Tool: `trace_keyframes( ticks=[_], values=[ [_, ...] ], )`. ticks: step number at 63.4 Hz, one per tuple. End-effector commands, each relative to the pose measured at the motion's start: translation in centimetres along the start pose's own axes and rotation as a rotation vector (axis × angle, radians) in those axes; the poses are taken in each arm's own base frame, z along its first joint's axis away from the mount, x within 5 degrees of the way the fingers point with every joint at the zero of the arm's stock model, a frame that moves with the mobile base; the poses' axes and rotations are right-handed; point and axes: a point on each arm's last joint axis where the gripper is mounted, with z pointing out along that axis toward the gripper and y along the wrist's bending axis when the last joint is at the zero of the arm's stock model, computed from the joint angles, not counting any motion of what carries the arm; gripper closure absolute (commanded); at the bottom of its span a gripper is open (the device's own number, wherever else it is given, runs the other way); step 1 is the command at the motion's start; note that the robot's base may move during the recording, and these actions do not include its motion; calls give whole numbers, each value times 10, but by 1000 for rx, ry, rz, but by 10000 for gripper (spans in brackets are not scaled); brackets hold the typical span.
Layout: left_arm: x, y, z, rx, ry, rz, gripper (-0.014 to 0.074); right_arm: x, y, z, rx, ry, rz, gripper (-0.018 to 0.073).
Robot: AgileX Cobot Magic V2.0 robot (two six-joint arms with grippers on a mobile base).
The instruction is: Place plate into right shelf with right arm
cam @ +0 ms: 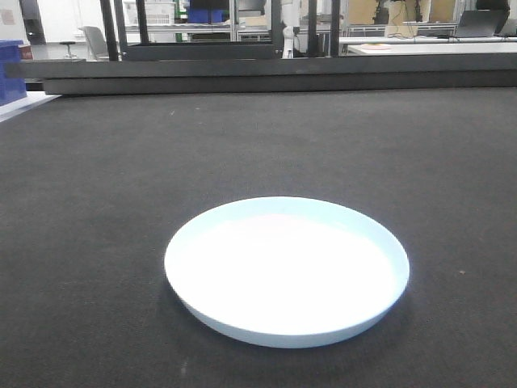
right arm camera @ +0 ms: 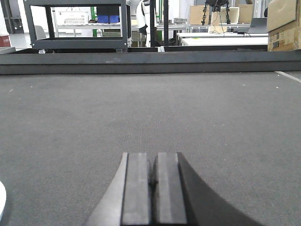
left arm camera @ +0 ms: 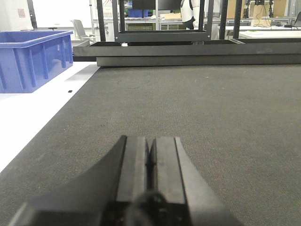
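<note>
Flat on dark mat (cam: 97, 162): plate (cam: 287, 271), off to btm-left of right gripper (right arm camera: 154, 162), not touching; fingers pressed together, nothing held; left gripper (left arm camera: 150, 148) same.

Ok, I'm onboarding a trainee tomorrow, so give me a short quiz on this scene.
1. True or false: the plate lies flat and empty on the dark mat.
2. The right gripper is: A open; B shut, holding nothing; C shut on the plate.
3. Which wrist view shows the blue bin?
Key: 1 true; 2 B; 3 the left wrist view.
</note>
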Motion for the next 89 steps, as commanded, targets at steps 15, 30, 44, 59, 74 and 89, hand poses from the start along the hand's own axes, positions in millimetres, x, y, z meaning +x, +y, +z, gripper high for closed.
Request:
trace_keyframes(
  ticks=[15, 30, 44, 59, 74, 89],
  values=[
    [-5, 2, -1, -16, -82, -7, 643, -11, 0, -2, -2, -117, -5, 505],
    [-5, 2, -1, -16, -82, -7, 643, -14, 1, -2, -3, -143, -20, 505],
    [-5, 2, -1, -16, -82, -7, 643, -49, 2, -14, -17, -524, -1, 505],
    [-5, 2, -1, -16, -82, -7, 643, -116, 8, -31, -30, -632, 0, 505],
    [-5, 2, -1, -16, -82, -7, 643, -162, 14, -16, -33, -278, 45, 505],
    [-5, 2, -1, -16, -82, -7, 643, -169, 22, 26, -64, 181, 149, 505]
  ],
)
